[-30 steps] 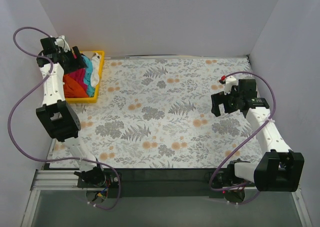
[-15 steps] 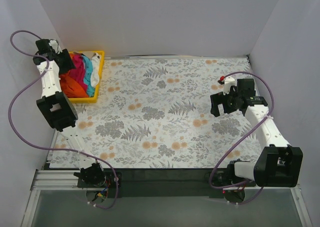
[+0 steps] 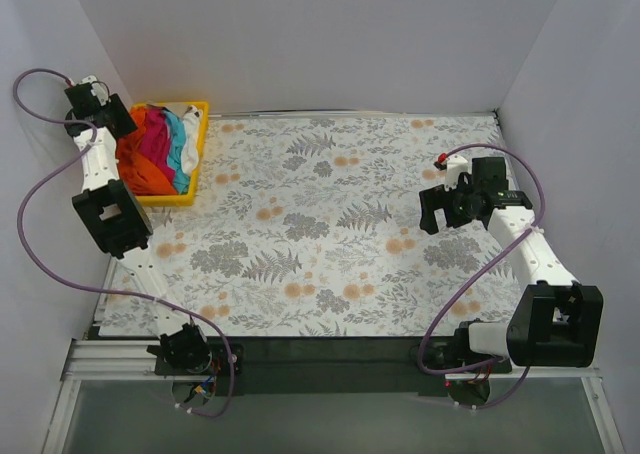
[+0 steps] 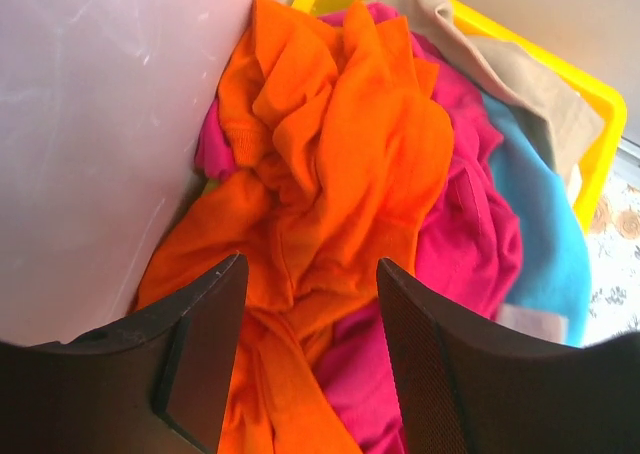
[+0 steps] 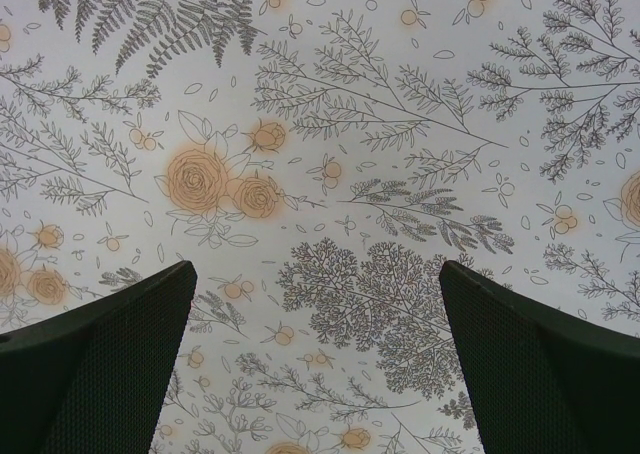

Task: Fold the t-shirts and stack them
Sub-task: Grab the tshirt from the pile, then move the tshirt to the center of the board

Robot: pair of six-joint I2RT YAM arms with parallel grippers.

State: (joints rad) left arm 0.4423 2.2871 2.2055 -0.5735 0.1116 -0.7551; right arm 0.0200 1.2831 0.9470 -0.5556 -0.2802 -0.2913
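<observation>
Soft, light and crumpled atop the heap in the yellow plastic tray (image 4: 600,99), the orange cloth t-shirt (image 4: 340,154) suits a pinch on a raised fold; the left gripper (image 4: 310,264) is still above it, part open; the right gripper (image 5: 317,266) gapes.

Nothing legible shows in any view: no words, brands, numbers or signs on the t-shirts (image 4: 340,174), the yellow tray (image 3: 168,201) or the floral surface (image 3: 350,224).
</observation>
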